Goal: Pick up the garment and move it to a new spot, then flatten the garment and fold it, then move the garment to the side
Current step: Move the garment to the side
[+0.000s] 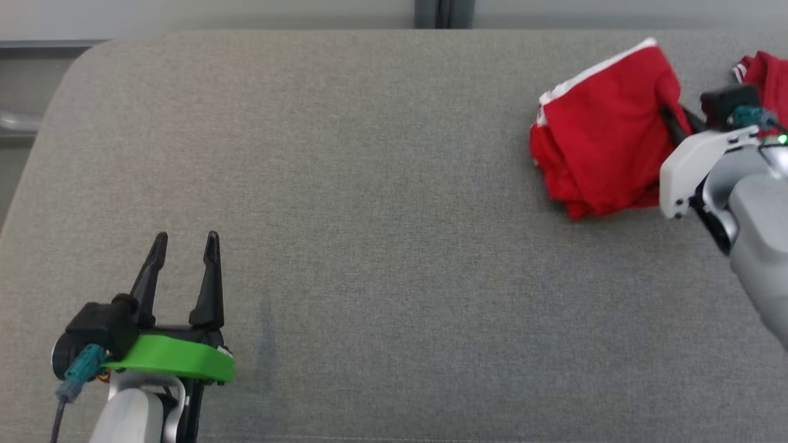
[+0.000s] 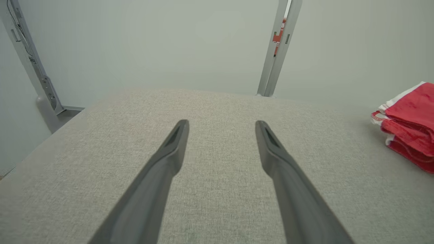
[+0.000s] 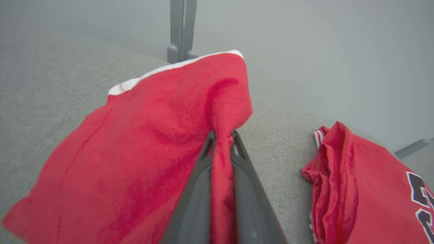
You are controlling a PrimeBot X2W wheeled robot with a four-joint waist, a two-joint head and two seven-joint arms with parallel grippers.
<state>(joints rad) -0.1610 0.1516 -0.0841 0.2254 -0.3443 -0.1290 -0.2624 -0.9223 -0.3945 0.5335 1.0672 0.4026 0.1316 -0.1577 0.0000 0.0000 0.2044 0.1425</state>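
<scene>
Overall setting: a grey woven upholstered surface [image 1: 369,215] with a pale wall behind it.
Right gripper [image 3: 222,136]: closed, its two dark fingers pinching a fold of the red garment [image 1: 597,147]; a strip of red cloth runs down between the fingers.
Red garment: folded into a layered packet, with a white band along its far edge. Most of it spreads to the left of the right gripper's fingers and ahead of them. At the fingertips the cloth is drawn up into a ridge.
Second red garment [image 3: 366,189]: crumpled on the surface to the right of the right gripper, showing white trim and dark lettering edged in white. A strip of bare grey separates it from the pinched garment.
Left gripper [image 1: 186,237]: fingers spread wide, with nothing between them, above bare grey fabric. Whether the tips touch the surface cannot be told.
Red garment from the left gripper: well apart, ahead and far to the right of its fingers.
Metal post [image 3: 181,30]: upright, beyond the right gripper's fingertips, past the far edge of the surface.
</scene>
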